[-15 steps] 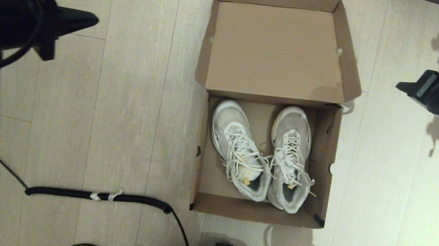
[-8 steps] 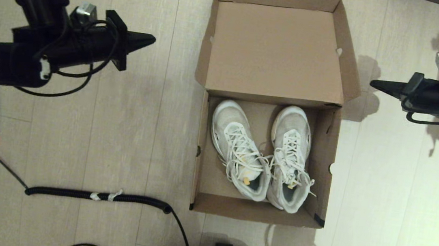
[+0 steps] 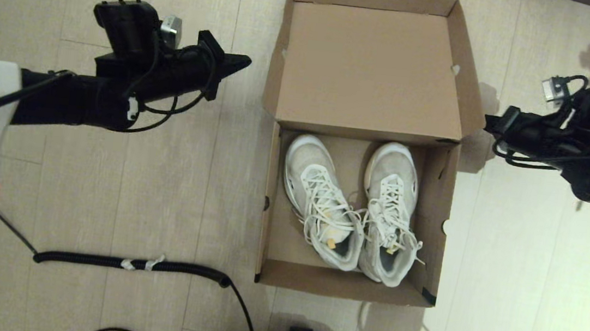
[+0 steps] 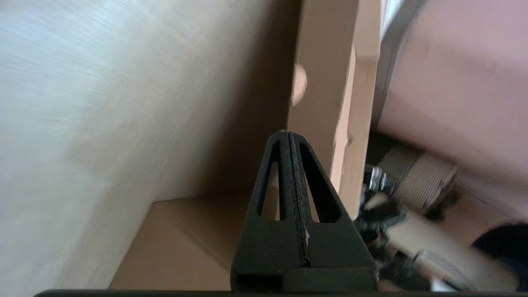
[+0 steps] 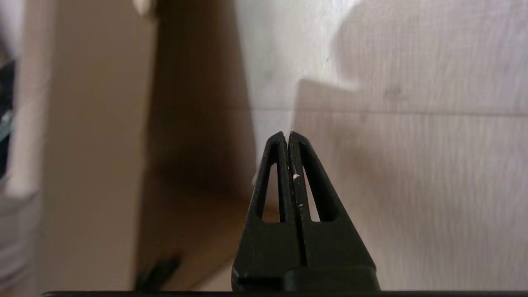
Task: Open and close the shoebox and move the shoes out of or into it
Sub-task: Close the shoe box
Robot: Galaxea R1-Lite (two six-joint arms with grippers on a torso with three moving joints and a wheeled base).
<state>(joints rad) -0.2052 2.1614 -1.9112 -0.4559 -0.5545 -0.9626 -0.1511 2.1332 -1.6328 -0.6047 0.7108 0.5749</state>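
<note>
one shoebox (image 3: 361, 139) is lying open in the middle of the frame, its lid (image 3: 368, 66) folded back toward the top, probably so the two shoes (image 3: 356, 210) inside are reachable. the left gripper (image 3: 242, 63) and right gripper (image 3: 491, 123), both pressed together and holding nothing, are flanking the lid.

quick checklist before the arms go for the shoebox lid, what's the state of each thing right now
1. Shoebox lid open and folded back: ok.
2. Both shoes inside the box, side by side, nothing above the rim: ok.
3. Left gripper beside the lid's left flap, fingers shut, holding nothing: ok.
4. Right gripper at the lid's right flap, fingers shut, holding nothing: ok.
5. Either gripper already touching the cardboard: cannot tell.
6. Coiled black cable on the floor, apart from the box and away from both arms: ok.
</note>
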